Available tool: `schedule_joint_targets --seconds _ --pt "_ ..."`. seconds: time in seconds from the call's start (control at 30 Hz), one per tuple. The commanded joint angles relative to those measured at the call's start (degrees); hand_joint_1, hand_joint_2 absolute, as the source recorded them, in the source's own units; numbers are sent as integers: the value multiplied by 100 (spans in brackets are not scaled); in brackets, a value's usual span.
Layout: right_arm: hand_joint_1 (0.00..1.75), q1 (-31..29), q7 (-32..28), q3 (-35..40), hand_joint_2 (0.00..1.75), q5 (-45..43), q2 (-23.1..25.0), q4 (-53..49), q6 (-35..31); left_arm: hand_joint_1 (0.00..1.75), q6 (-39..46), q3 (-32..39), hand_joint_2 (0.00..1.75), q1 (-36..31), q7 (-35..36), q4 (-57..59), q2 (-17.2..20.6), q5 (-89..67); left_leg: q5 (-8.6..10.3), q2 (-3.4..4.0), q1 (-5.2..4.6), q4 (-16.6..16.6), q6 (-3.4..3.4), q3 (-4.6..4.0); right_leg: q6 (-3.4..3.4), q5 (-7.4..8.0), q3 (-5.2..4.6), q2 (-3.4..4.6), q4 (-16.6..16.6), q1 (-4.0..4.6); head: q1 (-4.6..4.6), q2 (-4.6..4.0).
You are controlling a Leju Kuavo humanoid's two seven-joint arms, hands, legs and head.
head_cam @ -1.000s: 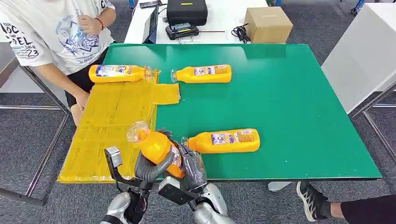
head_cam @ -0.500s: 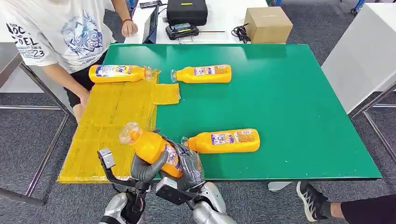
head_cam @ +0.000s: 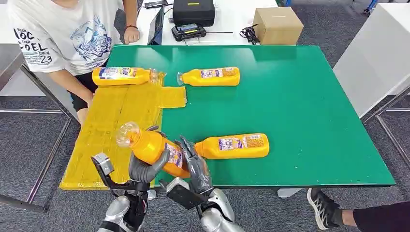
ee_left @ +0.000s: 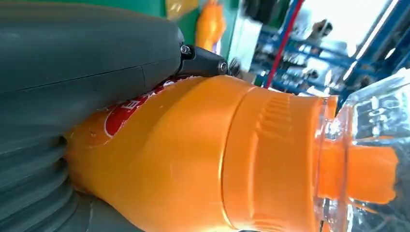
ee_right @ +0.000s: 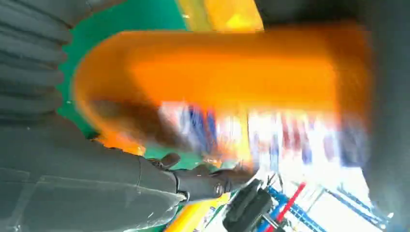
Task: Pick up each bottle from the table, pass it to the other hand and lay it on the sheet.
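We note the held bottle (head_cam: 153, 148) aloft over the table's near edge, where the yellow sheet (head_cam: 113, 126) meets the green table (head_cam: 309, 106). Its long axis is tilted, clear cap up and toward the sheet, base toward our right hand (head_cam: 194, 166). The left hand (head_cam: 145, 168) wraps the body from below; the right hand's fingers lie spread along the base, and we cannot tell if they grip. The sheet lies on the left hand's side, so the laying-down should fall to that hand.
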Motion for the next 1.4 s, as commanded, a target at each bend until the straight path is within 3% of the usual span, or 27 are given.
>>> schedule_joint_targets --seconds 0.03,0.3,0.43,0.47,0.53,0.57,0.67,0.8,0.87,1.1,1.2,1.23,1.4 --pt "0 502 -145 -336 0 -309 -373 -1715 421 175 298 326 175 -227 -144 18 94 -264 -5 -2 8 1 -8 10 -10 -5 13 -6 -4 9 -2 0" --pt "0 796 -156 -334 0 -455 -413 -2628 588 175 877 461 175 -345 -379 157 89 -824 -6 -2 7 0 -8 12 -10 -6 13 -5 -2 8 0 0" --pt "0 874 -591 -273 0 -1395 -590 -3644 554 175 2919 500 175 -755 -923 339 454 -3190 -10 -2 13 2 -13 21 -16 -9 26 -6 -4 15 -2 0" --pt "0 854 -591 -236 0 -1799 -651 -4045 574 175 3793 581 175 -955 -800 563 585 -4351 -12 -5 15 11 -14 17 -18 -12 23 -10 3 16 0 0" --pt "0 793 -591 -225 0 -1768 -660 -4286 422 175 4352 646 175 -1282 -412 1037 837 -5928 -8 -7 14 10 -15 11 -19 -10 16 -11 5 16 -2 0" --pt "0 789 -591 -245 0 -1768 -643 -4292 413 175 4345 707 175 -1361 -443 1168 849 -5931 -3 -3 9 5 -13 9 -15 -5 10 -6 4 10 0 0" --pt "0 699 -591 -213 0 -1783 -615 -4218 495 175 4352 1497 175 -1591 123 1483 802 -8781 1 4 7 -2 -9 13 -11 1 13 2 -2 7 -4 0" --pt "0 745 -545 -226 0 -1657 -477 -4201 730 175 4352 1244 175 -1915 1029 1945 1220 -10541 -5 16 16 2 -17 27 -21 0 24 10 -1 17 0 0" --pt "0 762 -539 -242 0 -1667 -466 -4184 835 175 4352 585 175 -2165 1595 2381 1592 -10547 -4 13 15 0 -15 30 -21 -3 27 6 -1 16 -2 0" --pt "0 762 -539 -242 0 -1667 -466 -4184 835 175 4352 585 175 -2165 1595 2381 1592 -10547 2 9 10 -1 -6 20 -11 -1 17 1 1 10 0 0" --pt "0 798 -510 -259 0 -1693 -459 -4140 1001 175 4352 488 175 -2500 1606 3373 1659 -10370 -1 4 14 0 -8 26 -16 -4 27 -1 0 14 2 0" --pt "0 850 -505 -267 175 -1681 -461 -4087 1036 175 4314 581 175 -2537 1446 3614 1677 -10150 -6 6 18 4 -10 32 -19 -7 35 -1 0 18 0 0" --pt "0 865 -547 -243 175 -1671 -510 -3886 1087 175 3994 942 175 -2667 1051 4008 1502 -9414 2 8 9 -4 -7 24 -14 0 23 3 -4 10 0 0"
